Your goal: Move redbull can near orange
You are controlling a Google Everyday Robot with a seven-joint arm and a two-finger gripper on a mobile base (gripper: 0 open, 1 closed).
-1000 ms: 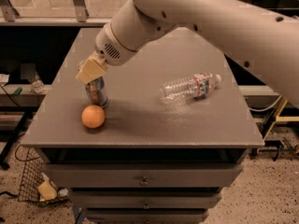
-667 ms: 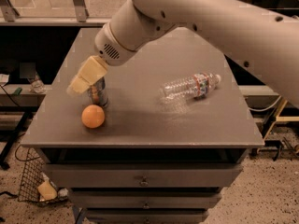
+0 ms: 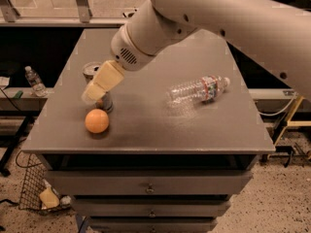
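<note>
The redbull can [image 3: 90,72] stands upright on the grey table [image 3: 194,130], near its front left corner. Its silver pull-tab top and lower body show; the middle is hidden behind my gripper. The orange [image 3: 96,121] lies just in front of the can, almost touching it. My gripper [image 3: 99,84] is at the can, open, with one beige finger [image 3: 103,80] slanting across the can's front. The other finger is hidden.
A clear plastic water bottle [image 3: 197,89] lies on its side right of centre on the table. Drawers [image 3: 150,186] are below the top. A small bottle [image 3: 35,80] and a wire basket [image 3: 34,188] are off to the left.
The gripper has opened and shifted off the can's top, which now shows. The can and the orange have stayed in place.
</note>
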